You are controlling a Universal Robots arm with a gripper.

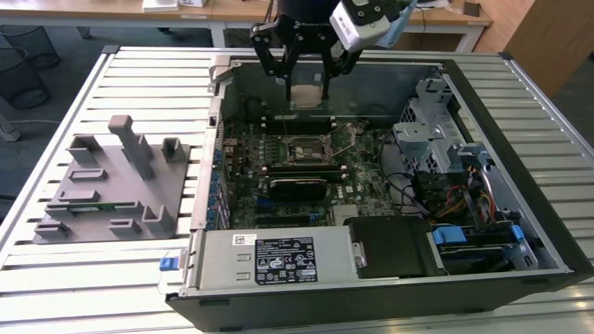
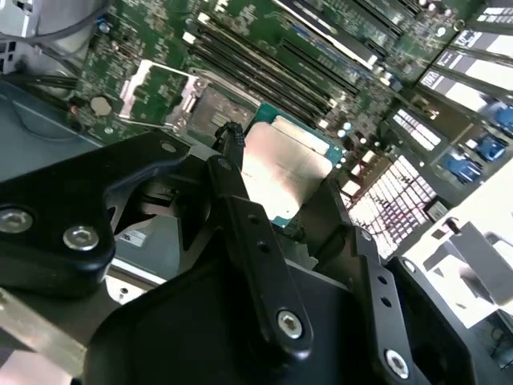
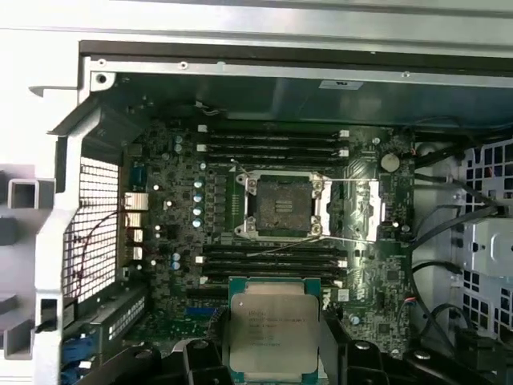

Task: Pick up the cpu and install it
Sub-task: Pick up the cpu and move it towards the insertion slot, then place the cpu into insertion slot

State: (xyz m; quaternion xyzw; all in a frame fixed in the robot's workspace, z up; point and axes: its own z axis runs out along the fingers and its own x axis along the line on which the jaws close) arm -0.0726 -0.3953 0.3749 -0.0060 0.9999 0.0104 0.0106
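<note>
The claw, in the exterior view, hangs above the far end of the open computer case, its two black fingers pinched on the cpu, which shows as a small pale square between the tips. The socket lies open on the motherboard. Taking the socket as the dial's centre, the chip sits at about twelve o'clock, well apart from it and raised clear of the board. Out at nine o'clock from the case, on the slatted table, stands a grey parts fixture.

In the second wrist view the claw grips the cpu by two opposite edges. The shiny metal lid is bare between the fingers, and the thin rim shows around it. The socket lies beyond, with its load plate swung back.

In the first wrist view the cpu is held flat and roughly level in the claw, near the camera. The socket is uncovered farther along the board, between the two banks of memory slots.

By my reading the chip is light and quite stiff, so weight is no worry. The smooth lid looks slippery, and the contact side and the socket's pins are likely delicate. The edges are the right place to hold it, as here, with the faces untouched and the part kept level
</note>
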